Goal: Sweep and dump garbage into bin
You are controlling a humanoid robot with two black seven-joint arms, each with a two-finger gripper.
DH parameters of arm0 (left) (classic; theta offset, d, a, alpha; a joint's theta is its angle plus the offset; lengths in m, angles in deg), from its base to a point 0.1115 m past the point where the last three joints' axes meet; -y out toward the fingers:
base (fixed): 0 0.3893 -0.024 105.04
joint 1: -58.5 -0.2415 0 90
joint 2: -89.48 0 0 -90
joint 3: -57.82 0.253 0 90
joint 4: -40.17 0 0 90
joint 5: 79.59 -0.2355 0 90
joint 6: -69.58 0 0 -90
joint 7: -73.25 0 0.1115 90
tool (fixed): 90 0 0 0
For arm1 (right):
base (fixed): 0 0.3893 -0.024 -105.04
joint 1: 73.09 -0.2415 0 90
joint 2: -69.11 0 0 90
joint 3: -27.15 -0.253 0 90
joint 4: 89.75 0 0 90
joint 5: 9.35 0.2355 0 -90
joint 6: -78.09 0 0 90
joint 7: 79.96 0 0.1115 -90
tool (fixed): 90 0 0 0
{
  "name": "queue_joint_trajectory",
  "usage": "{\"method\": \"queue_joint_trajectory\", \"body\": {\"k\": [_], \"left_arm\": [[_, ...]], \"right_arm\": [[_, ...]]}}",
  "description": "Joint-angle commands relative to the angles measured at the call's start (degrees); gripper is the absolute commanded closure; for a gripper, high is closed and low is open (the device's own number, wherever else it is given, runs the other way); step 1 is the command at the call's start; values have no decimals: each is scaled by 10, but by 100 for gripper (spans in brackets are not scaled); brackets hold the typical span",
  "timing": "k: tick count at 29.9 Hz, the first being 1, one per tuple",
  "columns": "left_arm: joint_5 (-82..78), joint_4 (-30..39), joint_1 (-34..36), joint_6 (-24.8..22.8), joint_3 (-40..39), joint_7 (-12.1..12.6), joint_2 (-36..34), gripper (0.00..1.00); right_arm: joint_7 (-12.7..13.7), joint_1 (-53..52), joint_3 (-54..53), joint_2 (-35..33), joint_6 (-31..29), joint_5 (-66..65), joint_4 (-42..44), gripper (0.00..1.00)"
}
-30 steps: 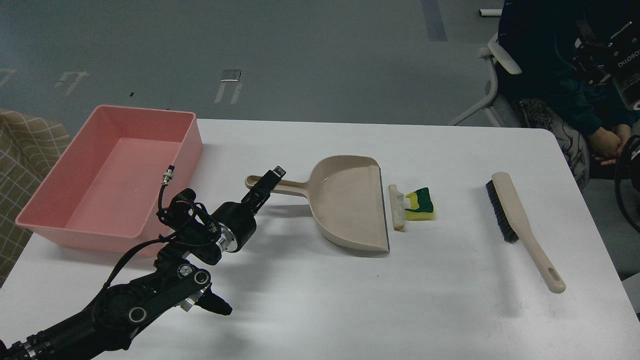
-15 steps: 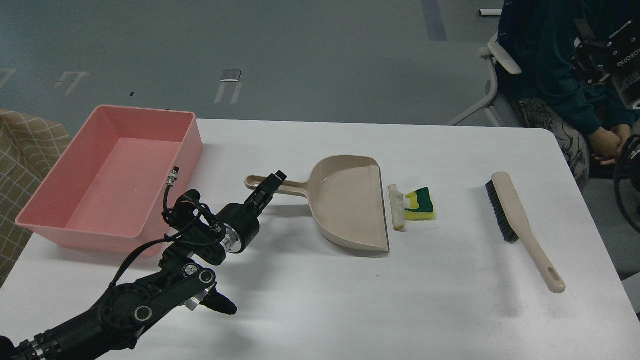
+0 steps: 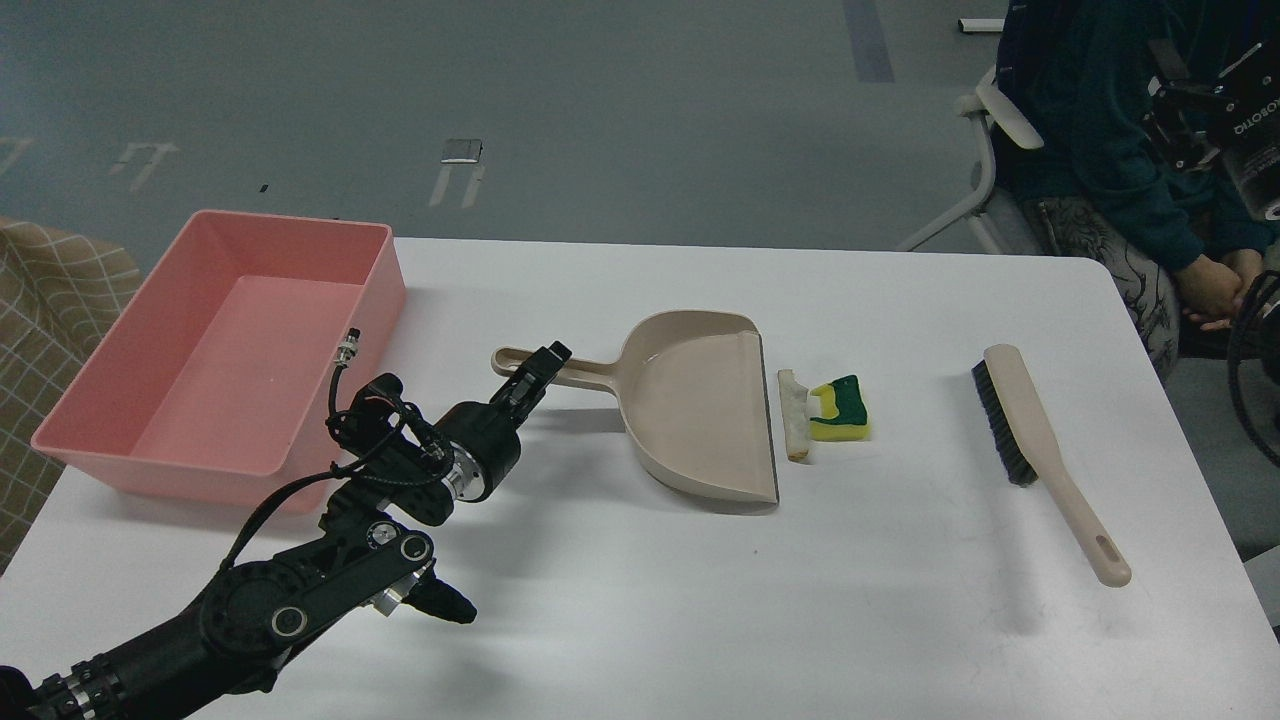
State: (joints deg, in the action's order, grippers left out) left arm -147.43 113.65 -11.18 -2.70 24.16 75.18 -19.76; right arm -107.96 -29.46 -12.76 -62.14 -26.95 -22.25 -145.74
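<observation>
The garbage lies on the white table [image 3: 640, 600]: a yellow sponge scrap with a dark green layer [image 3: 840, 411] and a thin off-white and tan strip [image 3: 794, 414], just right of the beige dustpan's [image 3: 700, 415] open edge. The pink bin [image 3: 215, 355] stands at the far left and is empty. My left gripper [image 3: 535, 372] is at the dustpan's handle [image 3: 560, 372], seen dark and end-on, so I cannot tell its fingers apart. A black part of my right gripper [image 3: 1245, 120] shows at the top right edge, with its fingers dark against the seated person's clothes.
A beige brush with black bristles [image 3: 1040, 450] lies to the right of the garbage, its handle pointing toward the front right. A seated person [image 3: 1120, 150] is beyond the table's far right corner. A checked cloth [image 3: 50, 300] is at the left edge.
My left arm has shifted slightly right and forward, and the gripper has dropped a little closer onto the dustpan handle. The dustpan, garbage and brush have not moved.
</observation>
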Motion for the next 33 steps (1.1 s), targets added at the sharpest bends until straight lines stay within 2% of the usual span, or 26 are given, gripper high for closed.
{"method": "queue_joint_trajectory", "body": {"k": [1,2,3,17,25,29,33], "left_arm": [[-1,1,0,-1,0,8,0,90],[-1,1,0,-1,0,12,0,99],[-1,0,0,-1,1,12,0,100],[4,2,1,3,-4,17,0,100],[6,4,4,4,-5,16,5,100],[6,7,4,4,-5,15,10,100],[4,10,4,5,-5,15,11,100]], "right_arm": [[0,0,0,-1,0,0,0,0],[0,0,0,-1,0,0,0,0],[0,0,0,-1,0,0,0,0],[0,-1,3,-18,-2,-3,-7,0],[0,0,39,-118,-6,-88,-90,0],[25,1,74,-192,-10,-146,-146,0],[36,1,118,-266,-24,-186,-186,0]]}}
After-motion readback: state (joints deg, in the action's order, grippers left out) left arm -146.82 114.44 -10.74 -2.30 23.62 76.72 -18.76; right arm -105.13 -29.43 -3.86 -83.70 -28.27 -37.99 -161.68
